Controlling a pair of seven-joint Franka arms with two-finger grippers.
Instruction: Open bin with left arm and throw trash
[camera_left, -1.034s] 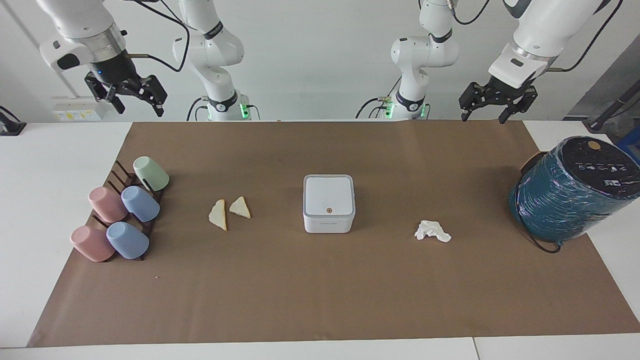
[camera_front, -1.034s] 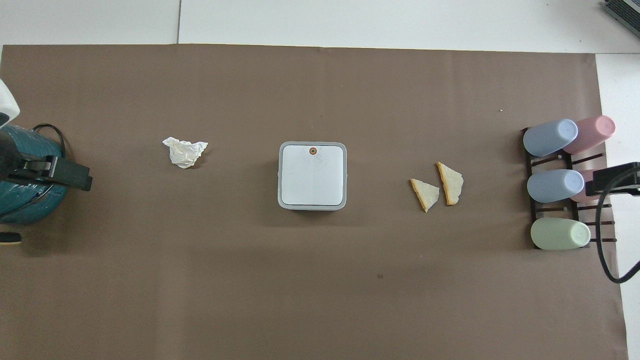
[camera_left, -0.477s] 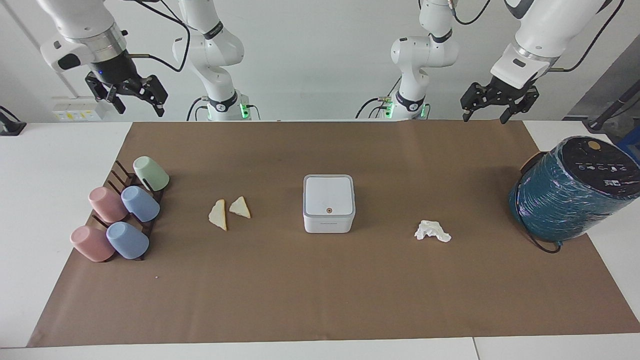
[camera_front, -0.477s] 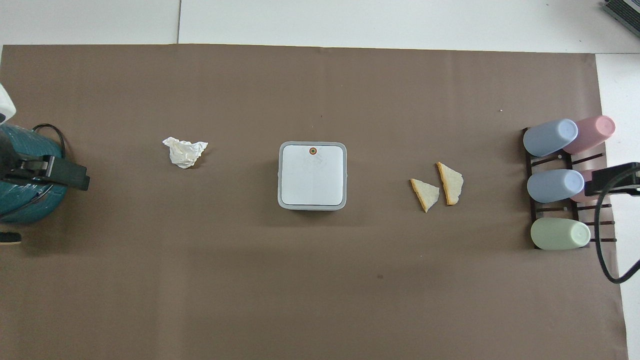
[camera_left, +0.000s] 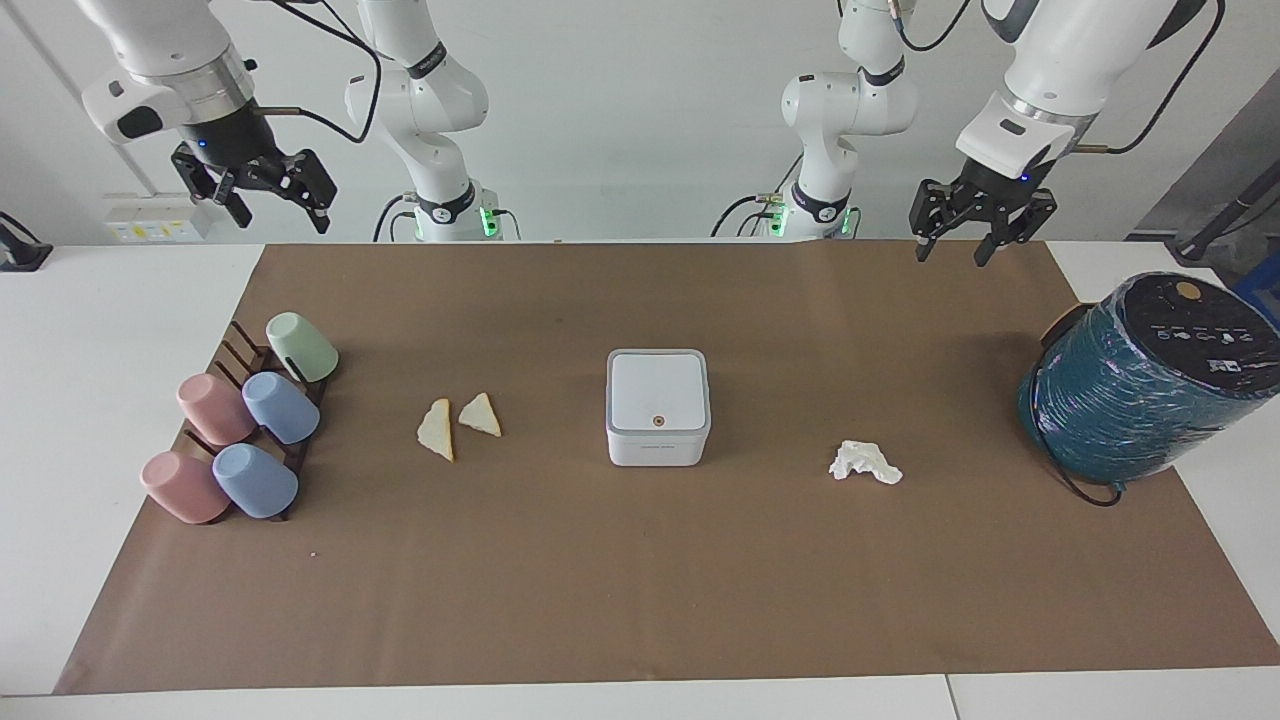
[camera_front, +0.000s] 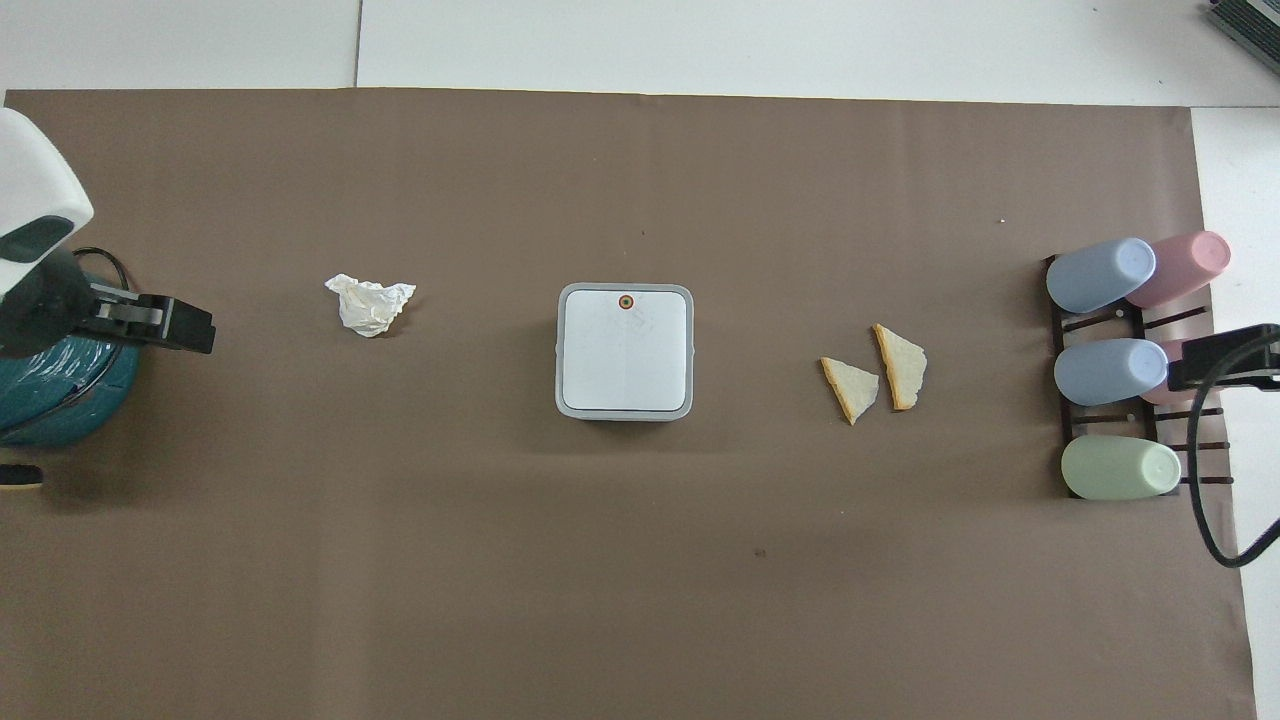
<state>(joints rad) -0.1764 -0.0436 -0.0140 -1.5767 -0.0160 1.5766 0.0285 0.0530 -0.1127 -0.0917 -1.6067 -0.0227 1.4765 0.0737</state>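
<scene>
- You are looking at a small white square bin (camera_left: 658, 406) with rounded corners and a grey rim, sitting in the middle of the brown paper sheet (camera_left: 640, 600); its smooth flat lid is lying closed, with an orange dot near the edge farther from the robots.
- A crumpled white tissue wad (camera_left: 864, 462), all creases and points, is lying on the paper beside the bin toward the left arm's end, well apart from it.
- Two pale-yellow triangular bread pieces (camera_left: 458, 424) with thin darker crusts are lying flat beside the bin toward the right arm's end, just beside each other.
- A fat cylinder wrapped in glossy teal film (camera_left: 1140, 385) with a black top is standing upright at the left arm's end of the table, half on the paper.
- Five smooth pastel cups (camera_left: 240, 430), pink, blue and green, are resting tipped over on a dark slatted rack (camera_left: 240, 350) at the right arm's end.
- The left gripper (camera_left: 955, 250) is hanging up in the air over the paper, at the left arm's end, with its black fingers pointing down and standing apart, grasping nothing.
- The left arm's white wrist is angling down from above toward the middle of the table.
- The right gripper (camera_left: 275, 215) is hovering high over the white table at the right arm's end, pointing down, its fingers spread and empty; that arm is waiting.
</scene>
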